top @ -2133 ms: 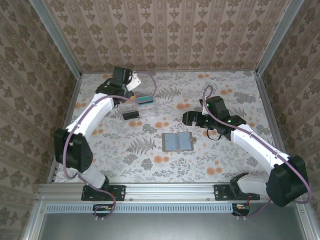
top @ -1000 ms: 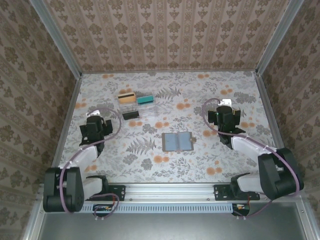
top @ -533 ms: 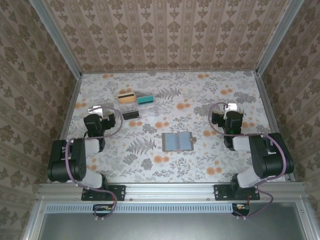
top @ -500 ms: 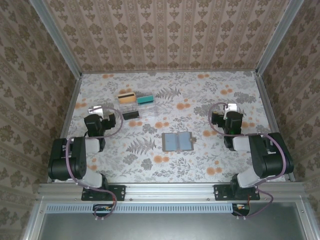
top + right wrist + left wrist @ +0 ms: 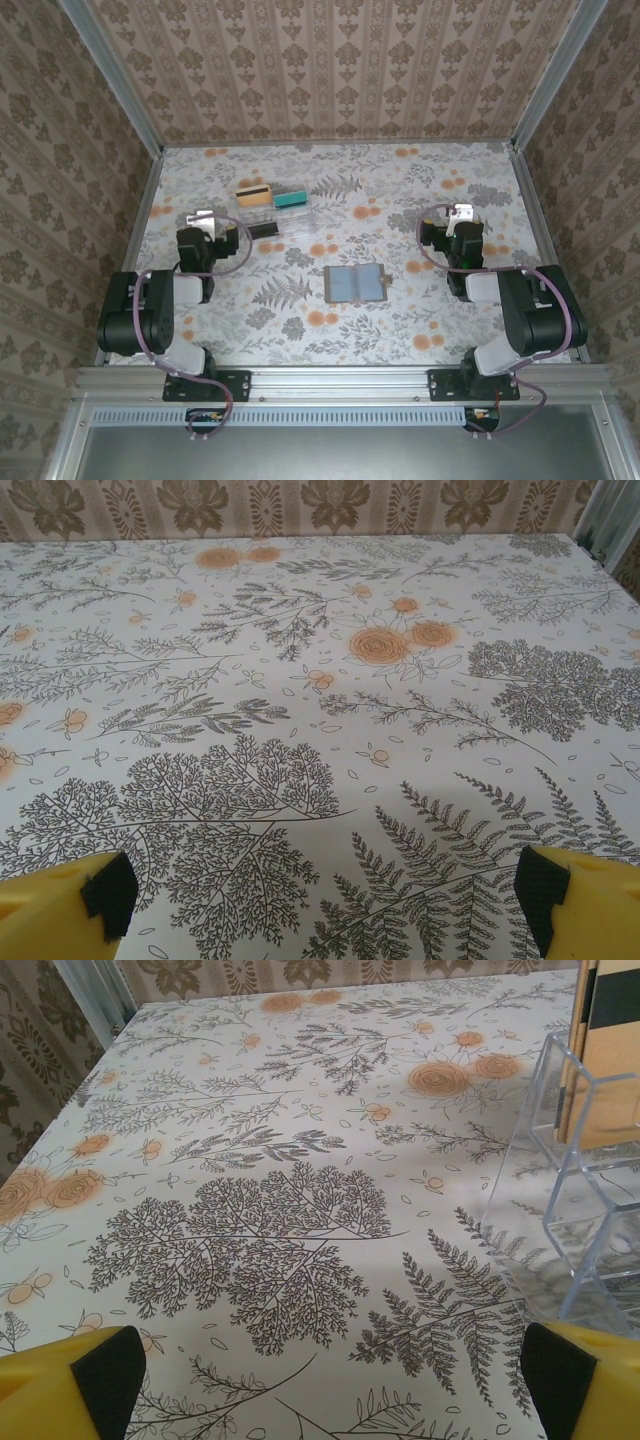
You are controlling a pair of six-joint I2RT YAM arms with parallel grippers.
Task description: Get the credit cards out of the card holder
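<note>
The card holder lies open and flat near the middle of the floral tabletop. Its two bluish-grey panels face up and a small tab sticks out on its right side. It sits between the two folded arms and well apart from both. The left claw hangs low over the tabletop's left part with its jaws spread wide and nothing between them. In the left wrist view its yellow fingers frame bare tabletop. Just to its right stands a clear plastic tray holding a tan card with a black stripe. From above, the tray also shows a teal card and, at its near edge, a black card. The right claw is likewise spread and empty, over the tabletop's right part.
</note>
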